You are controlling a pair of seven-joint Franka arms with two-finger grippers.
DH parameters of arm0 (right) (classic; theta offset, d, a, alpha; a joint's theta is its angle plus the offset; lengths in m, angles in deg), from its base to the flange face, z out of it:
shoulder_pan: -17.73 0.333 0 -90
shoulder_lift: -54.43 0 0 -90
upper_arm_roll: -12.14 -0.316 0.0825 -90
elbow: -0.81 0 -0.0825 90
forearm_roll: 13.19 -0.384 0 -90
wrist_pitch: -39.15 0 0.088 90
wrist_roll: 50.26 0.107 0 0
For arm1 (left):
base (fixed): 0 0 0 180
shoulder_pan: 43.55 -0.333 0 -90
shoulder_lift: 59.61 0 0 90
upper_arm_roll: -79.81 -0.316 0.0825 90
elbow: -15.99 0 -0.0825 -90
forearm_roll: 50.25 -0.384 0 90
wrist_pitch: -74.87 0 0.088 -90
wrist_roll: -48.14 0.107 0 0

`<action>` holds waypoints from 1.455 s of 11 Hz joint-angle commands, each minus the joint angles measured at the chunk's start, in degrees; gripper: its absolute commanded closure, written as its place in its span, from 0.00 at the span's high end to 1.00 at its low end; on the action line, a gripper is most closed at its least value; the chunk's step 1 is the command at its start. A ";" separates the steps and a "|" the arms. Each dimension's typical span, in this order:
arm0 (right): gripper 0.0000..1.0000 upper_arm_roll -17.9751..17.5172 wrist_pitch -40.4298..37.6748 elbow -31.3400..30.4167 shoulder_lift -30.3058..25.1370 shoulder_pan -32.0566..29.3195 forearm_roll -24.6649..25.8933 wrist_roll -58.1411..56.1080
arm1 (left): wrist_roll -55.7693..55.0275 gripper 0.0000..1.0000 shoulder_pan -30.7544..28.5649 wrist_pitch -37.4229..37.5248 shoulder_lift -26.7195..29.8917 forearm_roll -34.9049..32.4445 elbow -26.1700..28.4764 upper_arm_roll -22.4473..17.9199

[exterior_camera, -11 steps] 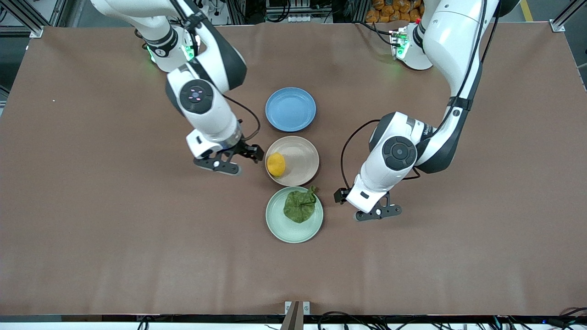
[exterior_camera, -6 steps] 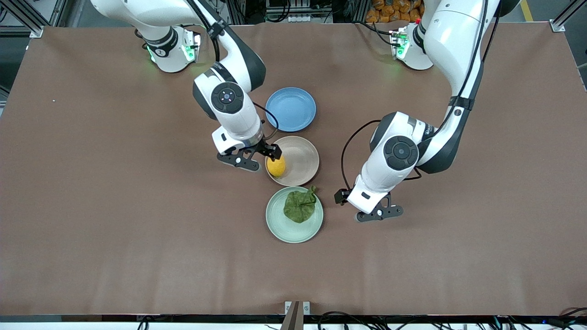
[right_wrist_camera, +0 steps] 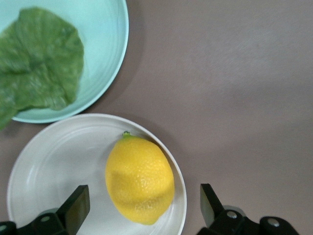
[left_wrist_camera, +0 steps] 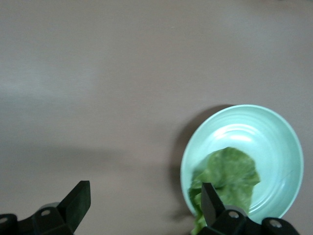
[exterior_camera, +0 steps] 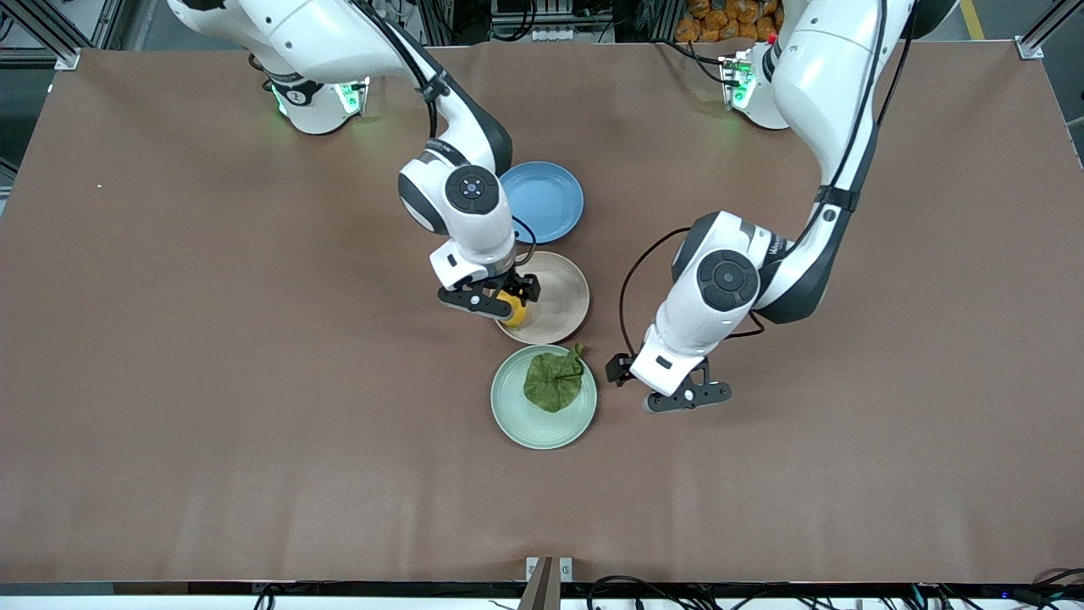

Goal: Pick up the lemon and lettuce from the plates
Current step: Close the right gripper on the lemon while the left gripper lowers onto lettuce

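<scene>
on beige plate [exterior_camera: 561,296] — lemon [exterior_camera: 514,312], under right gripper [exterior_camera: 500,302], jaws spread. on mint plate [exterior_camera: 525,419] — lettuce [exterior_camera: 553,380]; left gripper [exterior_camera: 682,398] beside, jaws wide.

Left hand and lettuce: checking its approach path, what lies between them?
Only bare table and the mint plate's rim separate the left hand from the lettuce, per front view.

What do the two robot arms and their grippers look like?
Both arms have glossy white shells with dark grey joint sections, round dark wrist caps and thin black cables. Green lights glow at both bases. The right gripper and the left gripper are black, with two fingers.
</scene>
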 commanded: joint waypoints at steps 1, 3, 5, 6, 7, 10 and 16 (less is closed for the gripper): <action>1.00 -1.08 3.14 0.38 2.54 0.09 2.44 2.85 | -4.72 1.00 3.91 -11.20 -4.01 0.94 -0.35 -0.71; 1.00 -1.60 3.24 0.47 3.16 0.09 2.87 3.21 | -5.78 1.00 4.96 -14.48 -5.16 0.94 -0.35 -0.79; 0.98 -1.87 3.24 0.47 3.77 0.35 5.68 3.73 | -5.78 1.00 6.20 -19.38 -6.74 0.94 -0.35 -0.88; 0.96 -1.87 3.32 0.47 4.30 0.35 6.56 4.08 | -5.78 1.00 6.20 -22.37 -7.62 0.85 -0.35 -0.88; 0.94 -1.87 3.41 0.56 4.74 0.35 7.53 4.17 | -5.69 1.00 6.20 -23.70 -7.98 0.94 -0.35 -0.88; 0.90 -1.87 4.99 0.56 5.18 0.27 7.71 4.44 | -5.78 1.00 7.95 -24.51 -9.20 0.85 -0.35 -0.97; 0.07 -1.87 4.38 0.65 4.75 -0.17 9.82 4.35 | -5.78 1.00 14.36 -25.74 -12.90 0.94 -0.43 -5.44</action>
